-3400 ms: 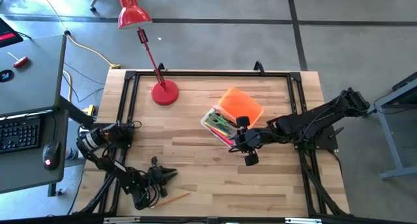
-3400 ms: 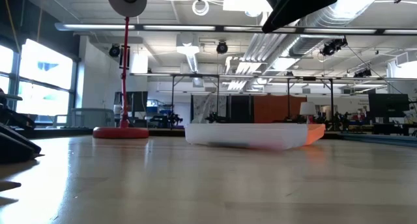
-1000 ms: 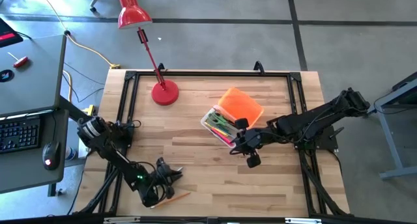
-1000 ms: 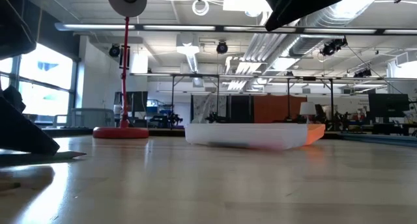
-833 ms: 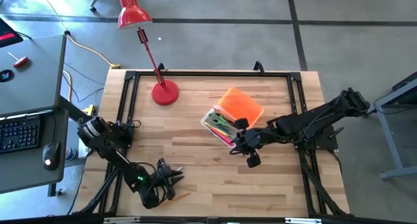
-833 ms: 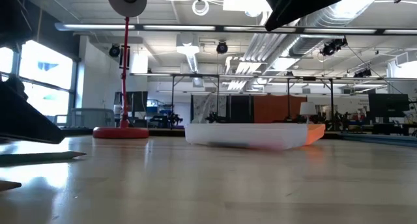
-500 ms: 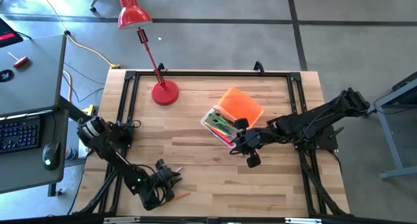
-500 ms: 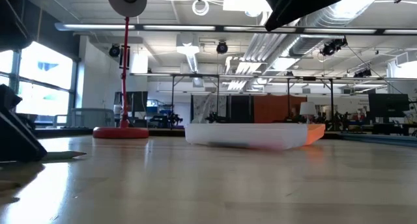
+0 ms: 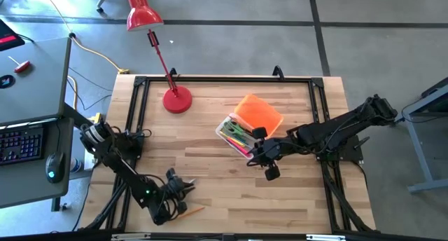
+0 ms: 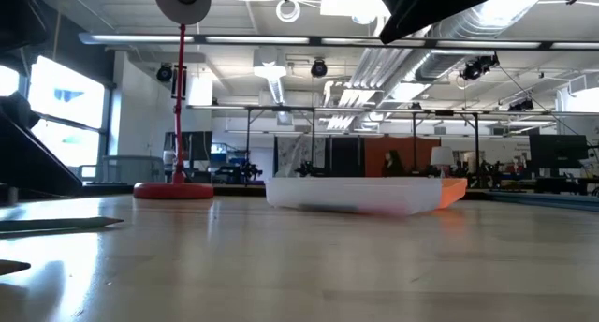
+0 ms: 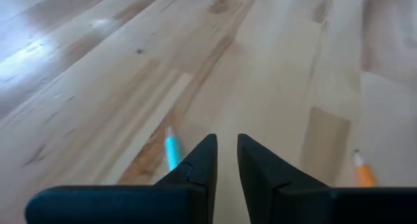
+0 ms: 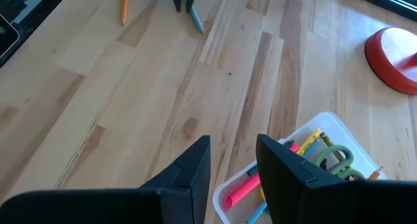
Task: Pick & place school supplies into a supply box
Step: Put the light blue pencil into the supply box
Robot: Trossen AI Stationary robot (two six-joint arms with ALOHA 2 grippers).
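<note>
Beside the teal pencil [image 11: 171, 150], the left pincer [image 11: 226, 140] (narrowly parted, empty) has lifted slightly.

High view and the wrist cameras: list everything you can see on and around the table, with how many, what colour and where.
table: one, light wood, black-framed.
desk lamp: one, red, round base at the table's far left corner.
supply box: one, clear, near the table's middle, open.
lid: one, orange, at the box's far side.
pens: several, pink, yellow and green, in the box.
scissors: one pair, green-handled, in the box.
teal pencil: one, on the table by the left gripper.
orange pencil: one, near front edge.
keyboard: one, black, side desk.
left gripper: front left, narrowly open, empty.
right gripper: above the box's edge, open, empty.
</note>
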